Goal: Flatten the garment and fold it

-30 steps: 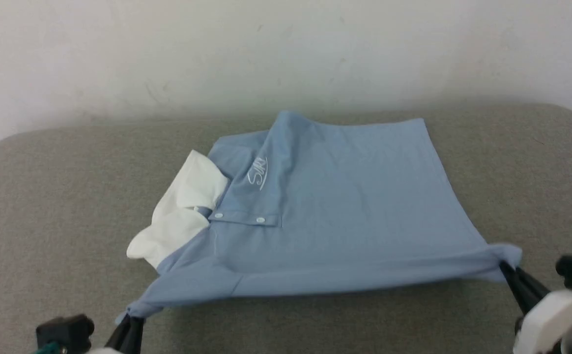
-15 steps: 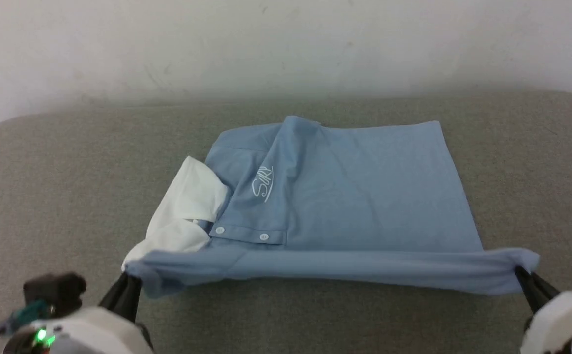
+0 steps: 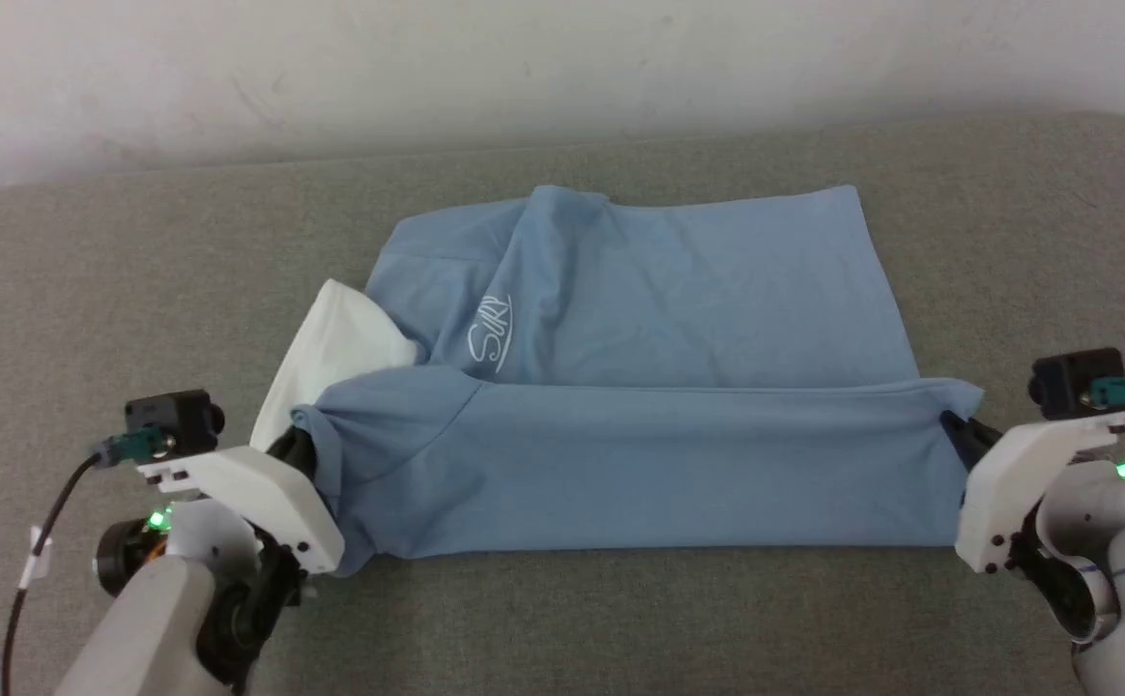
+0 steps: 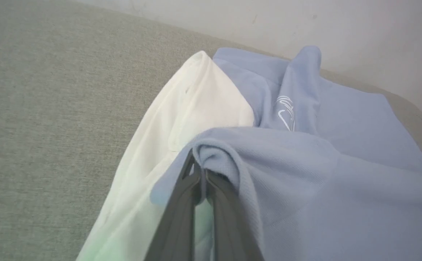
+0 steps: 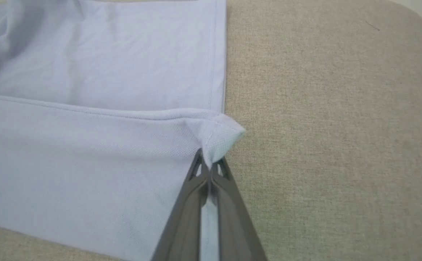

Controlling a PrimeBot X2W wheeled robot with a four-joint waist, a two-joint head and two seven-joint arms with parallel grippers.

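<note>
Fold under way on a grey padded table point(image 3: 89, 290): the left gripper point(image 4: 197, 174) and the right gripper point(image 5: 207, 165) each have their dark fingers pinched shut on a corner of the garment point(image 3: 640, 280), a light blue polo shirt lying on the table. The edge strung between the two pairs of fingertips leads a flap point(image 3: 640, 474) doubled over the shirt's middle. Beyond the left fingertips sits the white script logo point(image 3: 490, 333), with the white collar point(image 3: 331, 338) just to their outer side. Beyond the right fingertips the hem point(image 5: 218, 54) runs straight on toward the wall point(image 3: 562, 68). The step in hand looks like a lengthwise fold directed away from the robot, nearly done. Doing it well probably means moving both grippers forward at one pace so the held edge is taut and level. The edge should land parallel to the shirt's far edge, with the fingers lowered close to the cloth before letting go. The left corner is bunched and wrapped over the fingertips, while the right corner is a neat pinch. The left side is therefore likelier to set down creased, and a slight outward pull there may smooth it. The collar jutting outside the left fingers may need tucking later.
</note>
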